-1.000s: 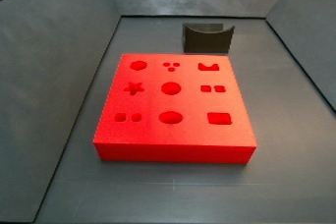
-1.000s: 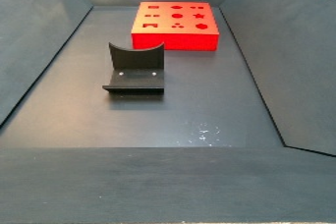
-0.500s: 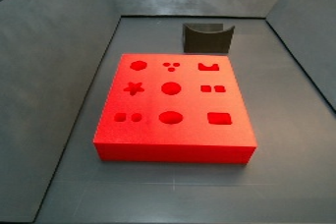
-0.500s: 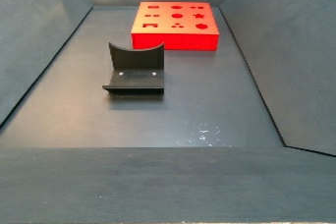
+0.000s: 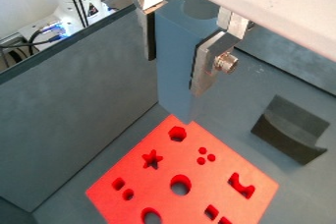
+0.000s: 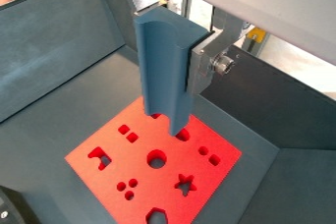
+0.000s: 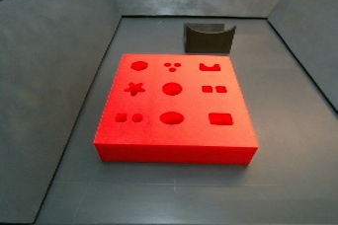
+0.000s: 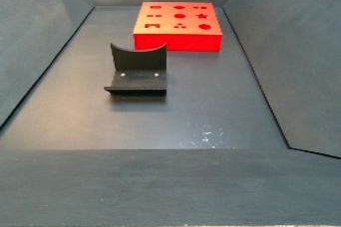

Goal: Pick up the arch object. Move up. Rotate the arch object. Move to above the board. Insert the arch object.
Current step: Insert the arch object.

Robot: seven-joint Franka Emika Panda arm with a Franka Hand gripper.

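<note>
In both wrist views my gripper (image 5: 178, 41) (image 6: 172, 41) is shut on the arch object (image 5: 176, 66) (image 6: 163, 66), a pale grey-blue block. It hangs upright between the silver fingers, high above the board (image 5: 157, 177) (image 6: 138, 169). The board is a bright-red slab with a grid of shaped recesses, and the block's lower end hangs over its far edge in these views. Both side views show the board (image 7: 152, 106) (image 8: 180, 40) lying flat on the grey floor. Neither the gripper nor the arch object appears in them.
The dark fixture (image 7: 209, 37) (image 8: 136, 70) stands on the floor beside the board and also shows in a wrist view (image 5: 292, 125). Sloping grey walls (image 7: 53, 32) (image 8: 40, 42) enclose the floor on all sides.
</note>
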